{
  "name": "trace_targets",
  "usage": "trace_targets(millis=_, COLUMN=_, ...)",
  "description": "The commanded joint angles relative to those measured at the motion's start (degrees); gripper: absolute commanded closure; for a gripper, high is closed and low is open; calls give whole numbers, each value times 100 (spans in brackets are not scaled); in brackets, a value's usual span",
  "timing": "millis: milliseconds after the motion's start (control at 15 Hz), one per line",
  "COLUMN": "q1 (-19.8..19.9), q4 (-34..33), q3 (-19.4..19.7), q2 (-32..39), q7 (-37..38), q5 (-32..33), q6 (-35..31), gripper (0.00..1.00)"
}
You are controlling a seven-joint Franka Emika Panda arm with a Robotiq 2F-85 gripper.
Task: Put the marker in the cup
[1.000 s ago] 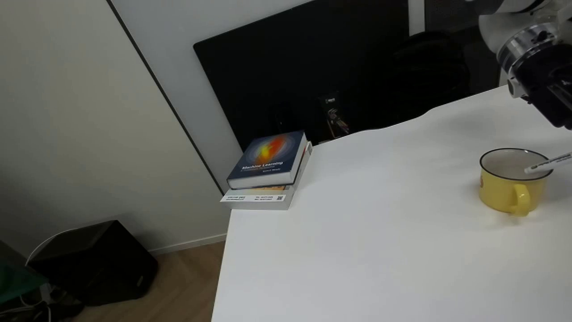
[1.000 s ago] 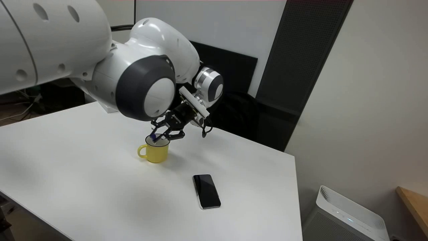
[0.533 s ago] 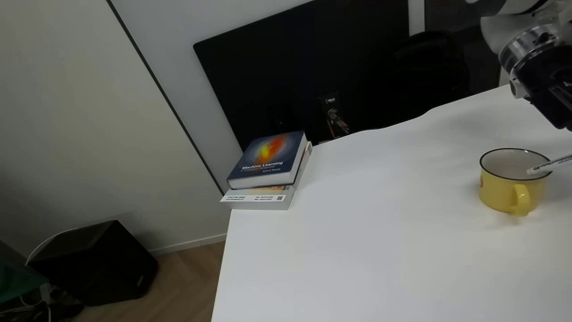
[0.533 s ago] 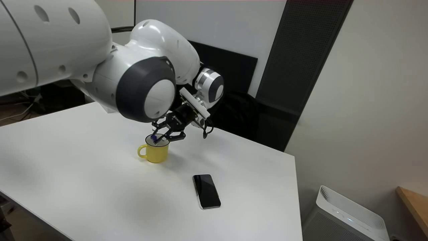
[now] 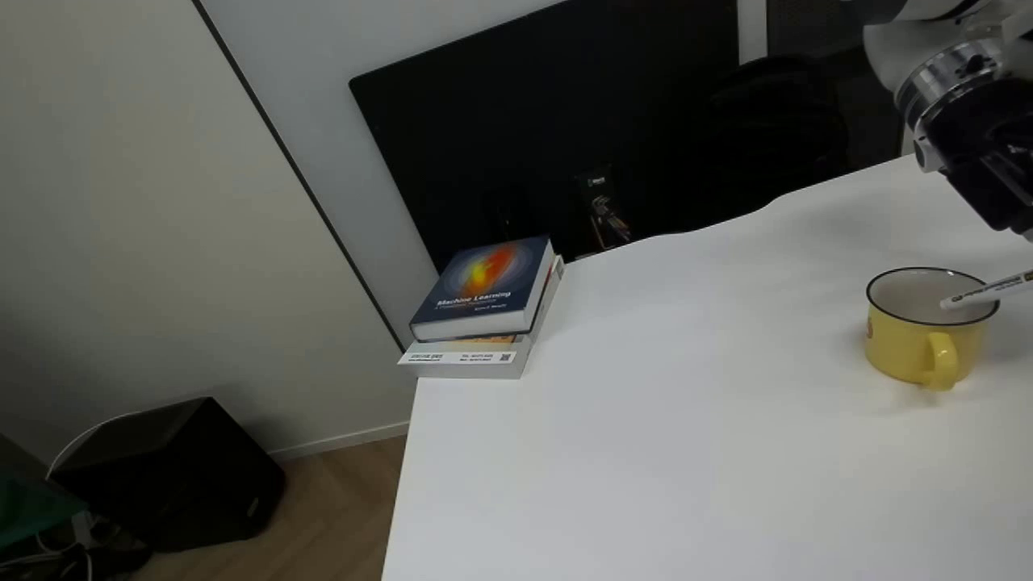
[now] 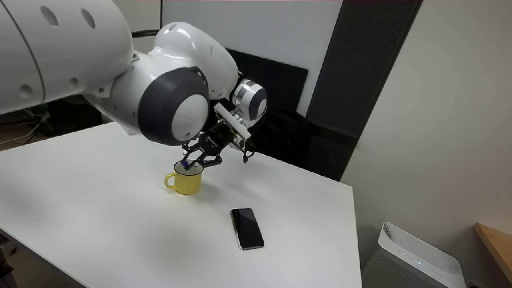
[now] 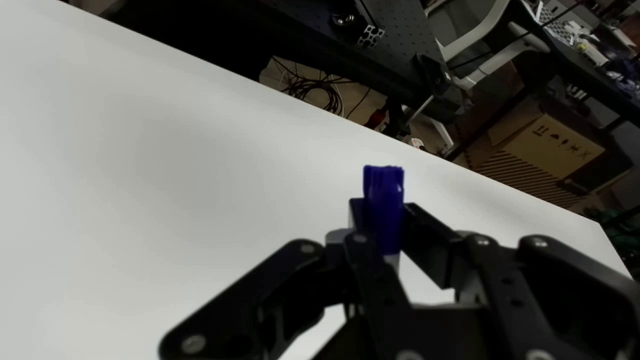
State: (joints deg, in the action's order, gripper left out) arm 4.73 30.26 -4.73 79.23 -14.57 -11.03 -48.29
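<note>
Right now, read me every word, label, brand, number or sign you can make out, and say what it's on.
"Machine Learning", on the blue book; smaller lines there are too blurred.
Arrows and apparently an umbrella, among unclear signs, on the cardboard box.
Too small or blurred to read: print or marks on the white strip below that book, the marker, the gripper, the dark picture panel and the cup.

– What colour is the cup (image 5: 905, 351)?
– Yellow, dark-rimmed, pale inside
– And the marker (image 5: 988, 292)?
– White with dark print, its cap (image 7: 384, 195) deep blue
– The gripper (image 7: 384, 225)?
– Black; the arm (image 6: 154, 80) white with dark grey bands
– Any patterns?
– The top book (image 5: 484, 286) is navy with an orange-red, yellow-centred burst; the cardboard box (image 7: 552, 145) is brown with dark slanting stripes
– And the table (image 6: 120, 224)?
– Plain white
</note>
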Motion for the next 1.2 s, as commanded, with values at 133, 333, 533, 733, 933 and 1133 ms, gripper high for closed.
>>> trace_targets(millis=133, q1=-77, q4=-325, q3=8, q2=137, q7=297, q5=-17, q6=-47, gripper=94)
trace_targets(millis=333, q1=-96, q4=-321, q3=12, q2=139, q7=344, q5=-16, q6=-81, gripper=94)
trace_targets(millis=533, q1=-113, q4=-321, q3=13, q2=141, q7=400, q5=-15, q6=-125, gripper=87)
trace_targets(millis=733, q1=-131, q4=-323, q3=20, q2=145, q7=419, q5=2, q6=-167, gripper=46)
trace_targets(millis=933, q1=-139, q4=-318, q3=22, q2=151, q7=443, q5=10, q6=-183, gripper=26)
trace_targets(millis=1133, q1=-144, q4=-324, q3=30, q2=149, q7=451, q5=26, q6=-205, gripper=5)
